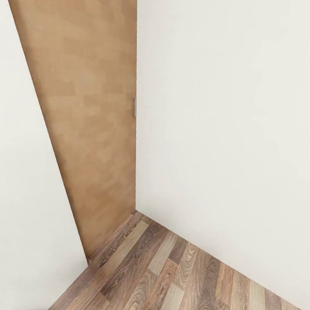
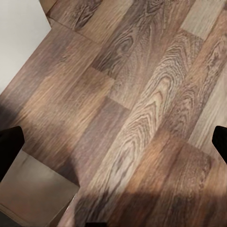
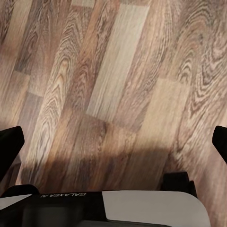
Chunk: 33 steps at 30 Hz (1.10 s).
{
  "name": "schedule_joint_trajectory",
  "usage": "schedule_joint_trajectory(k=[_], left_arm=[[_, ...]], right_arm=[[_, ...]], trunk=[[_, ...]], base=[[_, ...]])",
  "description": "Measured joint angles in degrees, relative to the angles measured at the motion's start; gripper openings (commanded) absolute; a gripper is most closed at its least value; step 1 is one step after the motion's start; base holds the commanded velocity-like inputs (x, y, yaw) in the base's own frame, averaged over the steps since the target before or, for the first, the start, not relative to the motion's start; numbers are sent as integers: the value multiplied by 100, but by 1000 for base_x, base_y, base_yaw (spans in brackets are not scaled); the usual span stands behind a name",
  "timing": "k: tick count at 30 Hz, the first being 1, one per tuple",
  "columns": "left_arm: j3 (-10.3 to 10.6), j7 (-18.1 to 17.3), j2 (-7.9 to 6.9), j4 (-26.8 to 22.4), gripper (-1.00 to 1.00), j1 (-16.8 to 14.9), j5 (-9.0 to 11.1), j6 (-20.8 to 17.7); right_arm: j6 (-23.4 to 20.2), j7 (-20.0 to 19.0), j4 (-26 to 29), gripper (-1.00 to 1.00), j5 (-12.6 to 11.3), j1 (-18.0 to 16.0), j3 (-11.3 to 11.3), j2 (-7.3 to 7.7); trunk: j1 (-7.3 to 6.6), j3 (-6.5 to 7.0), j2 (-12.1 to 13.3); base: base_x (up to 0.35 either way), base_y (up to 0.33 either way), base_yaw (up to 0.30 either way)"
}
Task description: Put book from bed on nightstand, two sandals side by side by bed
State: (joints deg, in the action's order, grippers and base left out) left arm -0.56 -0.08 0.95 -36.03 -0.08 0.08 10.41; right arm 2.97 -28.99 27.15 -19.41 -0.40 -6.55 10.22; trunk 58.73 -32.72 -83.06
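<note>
1. A brown wooden door (image 1: 79, 111) meets a white wall (image 1: 231, 133) above the wood-plank floor (image 1: 173, 282).
2. My left gripper (image 2: 113, 142) and right gripper (image 3: 113, 142) hang spread wide over planks.
3. I cannot tell where the book lies.

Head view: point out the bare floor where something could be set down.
The wood-plank floor lies bare in the wedge between the brown door and the white wall. It narrows toward the corner at the door's foot, the tightest spot. Both wrist views show bare planks between the wide-apart pincer fingers.
</note>
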Motion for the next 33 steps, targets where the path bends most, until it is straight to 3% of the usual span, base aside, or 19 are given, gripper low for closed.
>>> schedule_joint_trajectory(k=[15, 33], left_arm=[[0, 0, 0, -1, 100, 0, 0, -1], [0, 0, 0, 0, 100, 0, 0, -1]], right_arm=[[-1, 0, 0, 100, -1, 0, 0, 3], [1, 0, 1, 100, 0, 0, 6, -1]], trunk=[[0, 0, 0], [0, 0, 0]], base=[[27, -23, -10], [0, 0, -211]])
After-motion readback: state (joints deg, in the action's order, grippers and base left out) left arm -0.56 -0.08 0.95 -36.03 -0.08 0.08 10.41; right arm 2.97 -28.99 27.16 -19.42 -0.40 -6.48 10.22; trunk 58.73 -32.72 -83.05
